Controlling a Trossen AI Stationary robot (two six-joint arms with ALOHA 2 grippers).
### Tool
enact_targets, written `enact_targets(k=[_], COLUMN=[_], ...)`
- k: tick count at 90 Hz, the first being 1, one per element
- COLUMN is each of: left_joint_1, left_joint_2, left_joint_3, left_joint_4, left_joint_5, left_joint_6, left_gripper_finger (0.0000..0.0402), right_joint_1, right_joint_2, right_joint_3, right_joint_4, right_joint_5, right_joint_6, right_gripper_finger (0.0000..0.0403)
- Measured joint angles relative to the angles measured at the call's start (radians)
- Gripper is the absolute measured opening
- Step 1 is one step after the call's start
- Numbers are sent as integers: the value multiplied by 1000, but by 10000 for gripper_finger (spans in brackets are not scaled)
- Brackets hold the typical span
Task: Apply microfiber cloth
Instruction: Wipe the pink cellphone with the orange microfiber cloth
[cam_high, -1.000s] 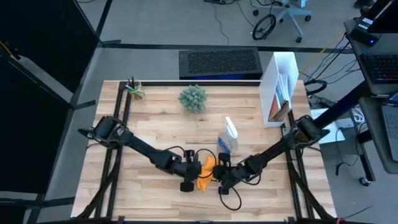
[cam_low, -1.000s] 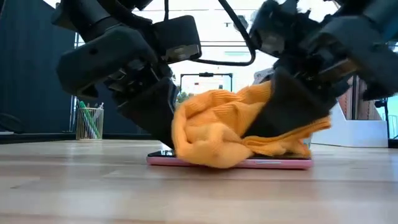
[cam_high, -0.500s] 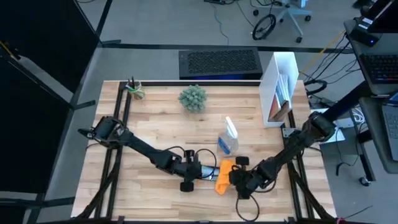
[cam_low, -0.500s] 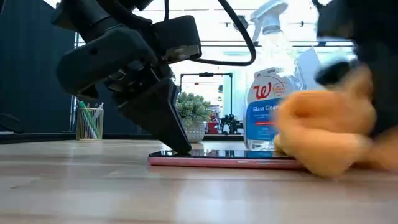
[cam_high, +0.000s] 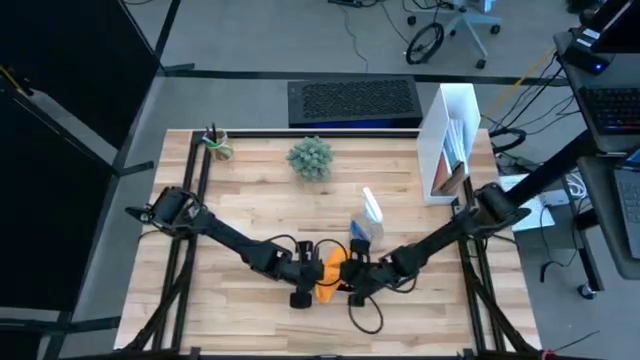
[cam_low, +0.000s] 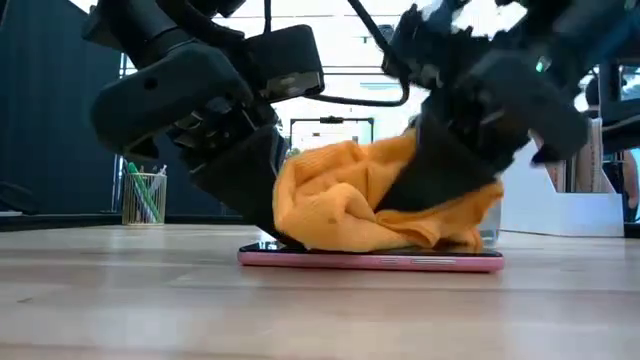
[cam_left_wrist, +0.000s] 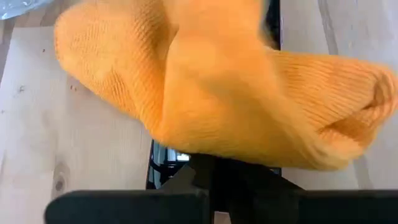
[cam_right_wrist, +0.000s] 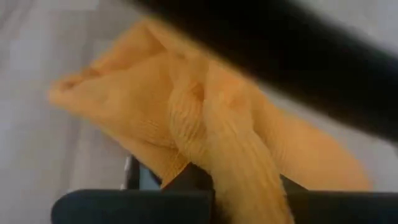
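The right gripper (cam_low: 440, 205) has its fingers clamped on the bunched bright orange microfiber cloth (cam_low: 370, 205), which lies on the flat pink smartphone (cam_low: 370, 259). The left gripper (cam_low: 270, 215) pins the phone's left end; whether its fingers are parted I cannot tell. A hard wipe could likely drag the phone free across the wooden surface (cam_low: 150, 300).

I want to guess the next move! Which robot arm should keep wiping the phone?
Probably the right: the right gripper holds the orange microfiber cloth bunched on the smartphone. The left gripper presses the phone's end.
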Motion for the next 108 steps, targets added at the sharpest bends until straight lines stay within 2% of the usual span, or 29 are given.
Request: enact_targets(k=[33,37,50,56,61,67,72,89,108], left_joint_1=[0,0,0,0,0,0,0,0,0], left_joint_2=[0,0,0,0,0,0,0,0,0], left_joint_3=[2,2,0,0,0,0,0,0,0], left_joint_4=[14,14,10,11,11,12,12,12,12], left_joint_5=[1,1,-1,1,-1,-2,0,-2,-2], left_joint_6=[-5,-4,-4,-5,-5,-5,-5,-5,-5], left_gripper_finger=[5,5,5,5,5,5,5,5,5], right_joint_1=[140,158,192,187,181,159,130,27,-7], right_joint_2=[-62,-76,-159,-206,-242,-249,-229,-97,7], right_joint_3=[3,0,-10,-11,-7,-4,-5,-5,-3], right_joint_4=[-360,-431,-534,-487,-422,-307,-221,6,41], right_joint_5=[-30,-69,-93,-65,5,95,120,39,-42], right_joint_6=[185,212,267,267,246,173,93,-38,-14], right_gripper_finger=[6,6,6,6,6,6,6,6,6])
